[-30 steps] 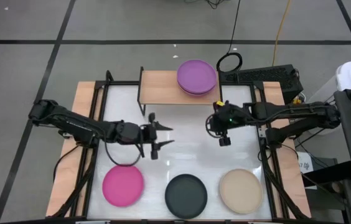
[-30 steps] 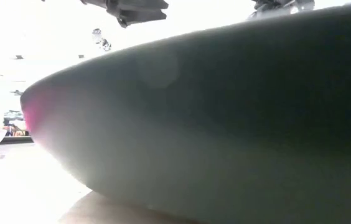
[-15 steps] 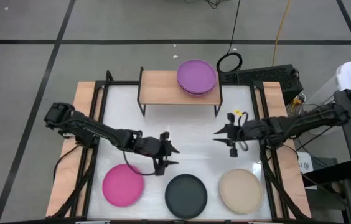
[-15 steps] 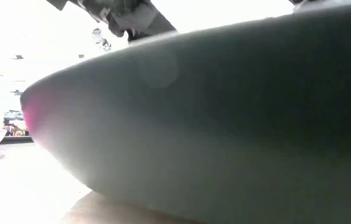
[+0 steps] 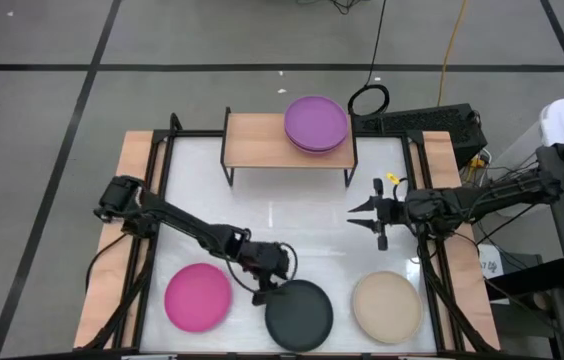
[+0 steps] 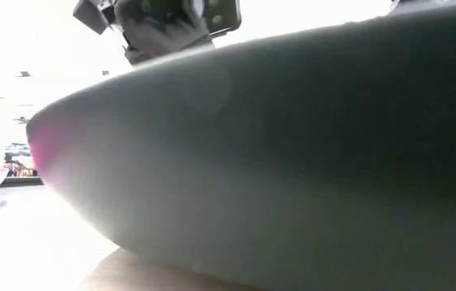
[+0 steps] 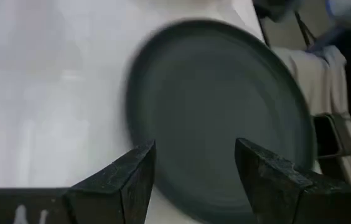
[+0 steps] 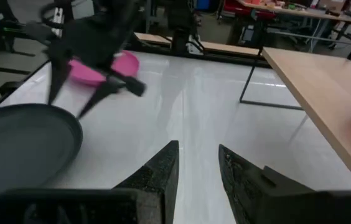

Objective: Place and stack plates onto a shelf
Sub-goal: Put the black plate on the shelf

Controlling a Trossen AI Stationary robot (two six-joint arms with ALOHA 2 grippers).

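Reaching down toward the near edge of the white table (image 5: pixel 292 225), the left gripper (image 5: pixel 267 283) hangs at the ten o'clock rim of the black plate (image 5: pixel 299 314), its fingers spread with the rim between them in the left wrist view but not yet pinched. The magenta plate (image 5: pixel 198 297) lies just beside it at nine o'clock, and here sits the first risk: the left arm stretches low across the table right past that plate, so a careless lift or swing could clip it and shove it toward the table's edge. A second risk lies in the grip itself. Should the fingers close on too little of the thin rim, the black plate would likely tip or slip out on the way up; should the lower finger strike the table instead of sliding under, the plate might skid toward the beige plate (image 5: pixel 387 305) at its three o'clock.

Farther right, the right gripper (image 5: pixel 376 213) waits above the table at the beige plate's twelve o'clock, its fingers spread and holding nothing. The shelf (image 5: pixel 262 142) stands at the table's far side, with the purple plates (image 5: pixel 316 124) stacked on its right end. Carrying the black plate there crosses near the right arm, so the two could collide unless it keeps clear.
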